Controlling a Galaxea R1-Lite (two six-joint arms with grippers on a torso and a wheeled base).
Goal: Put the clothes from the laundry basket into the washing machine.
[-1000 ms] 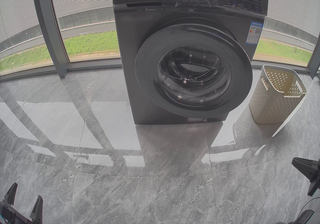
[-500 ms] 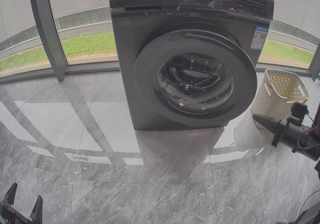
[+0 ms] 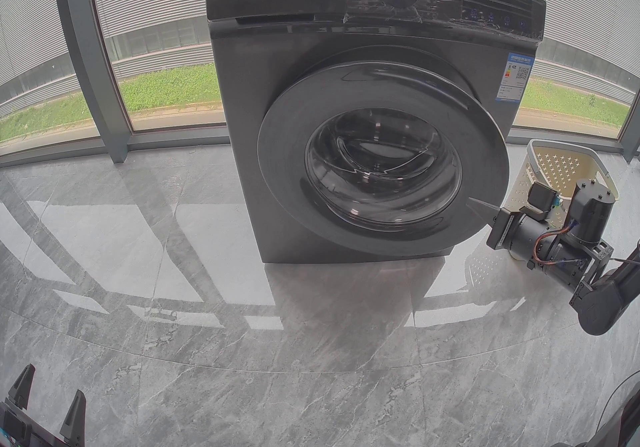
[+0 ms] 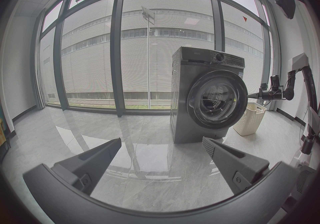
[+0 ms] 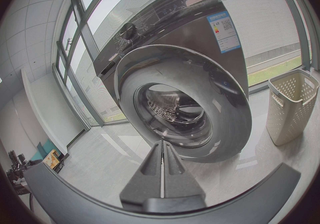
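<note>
The left gripper (image 3: 50,395) hangs low over the grey floor (image 3: 267,348), fingers spread wide and holding nothing. The right gripper (image 3: 479,206) is pinched closed and empty, its tip just beside the lower right rim of the round door (image 3: 383,155), which stands ajar on the washing machine (image 3: 267,82). Just behind that gripper the laundry basket (image 3: 567,165) stands upright; its contents cannot be made out. Tall windows (image 3: 167,35) lie beyond.

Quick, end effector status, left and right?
Left end effector: open, holding nothing.
Right end effector: closed, holding nothing, tip close to the washing machine door.
</note>
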